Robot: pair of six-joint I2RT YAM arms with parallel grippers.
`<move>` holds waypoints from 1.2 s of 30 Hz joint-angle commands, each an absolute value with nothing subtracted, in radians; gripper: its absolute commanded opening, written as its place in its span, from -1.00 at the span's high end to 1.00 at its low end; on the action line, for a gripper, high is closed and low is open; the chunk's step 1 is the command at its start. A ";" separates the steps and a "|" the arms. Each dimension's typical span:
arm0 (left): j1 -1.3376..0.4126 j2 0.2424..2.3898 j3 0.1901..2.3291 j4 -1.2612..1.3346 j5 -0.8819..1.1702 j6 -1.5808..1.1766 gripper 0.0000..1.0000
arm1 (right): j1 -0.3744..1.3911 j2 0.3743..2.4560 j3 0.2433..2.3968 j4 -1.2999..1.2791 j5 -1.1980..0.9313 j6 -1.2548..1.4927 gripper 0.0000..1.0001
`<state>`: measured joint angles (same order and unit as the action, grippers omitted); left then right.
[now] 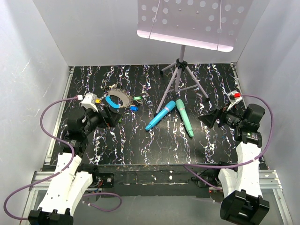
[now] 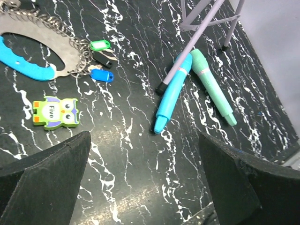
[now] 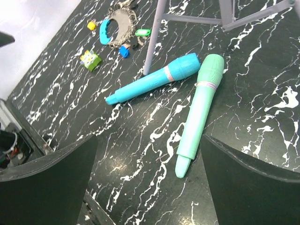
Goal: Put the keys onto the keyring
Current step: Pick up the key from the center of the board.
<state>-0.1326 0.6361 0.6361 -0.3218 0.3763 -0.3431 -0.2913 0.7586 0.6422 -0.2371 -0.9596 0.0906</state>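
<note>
Keys (image 2: 101, 75) (green and blue heads) lay just beside the keyring (image 2: 70, 54); my left gripper (image 2: 144, 138) hung near it, jaws spread and empty, my right gripper (image 3: 149, 138) well apart from it, likewise spread.

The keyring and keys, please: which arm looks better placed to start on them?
Left, I think. The left gripper hangs open close beside the keyring and keys, while the right gripper, also open, sits beyond the teal sticks.
</note>
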 commanded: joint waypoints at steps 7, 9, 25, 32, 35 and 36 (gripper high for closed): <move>-0.153 0.804 0.722 -0.350 0.477 -0.460 -0.99 | -0.287 0.801 0.686 -0.385 -1.190 -0.201 -1.00; -0.169 0.834 0.726 -0.360 0.448 -0.454 -0.99 | -0.287 0.813 0.698 -0.399 -1.187 -0.201 -1.00; -0.299 1.218 0.883 -0.373 0.216 -0.437 -0.99 | -0.287 0.851 0.726 -0.376 -1.080 -0.098 -1.00; -0.296 1.429 1.043 -0.365 0.149 -0.426 -0.99 | -0.287 0.847 0.718 -0.367 -1.068 -0.087 -1.00; -0.290 1.509 1.123 -0.374 0.100 -0.437 -0.99 | -0.287 0.838 0.712 -0.365 -1.068 -0.086 -1.00; -0.284 1.537 1.144 -0.376 0.092 -0.439 -0.99 | -0.287 0.833 0.709 -0.362 -1.068 -0.086 -1.00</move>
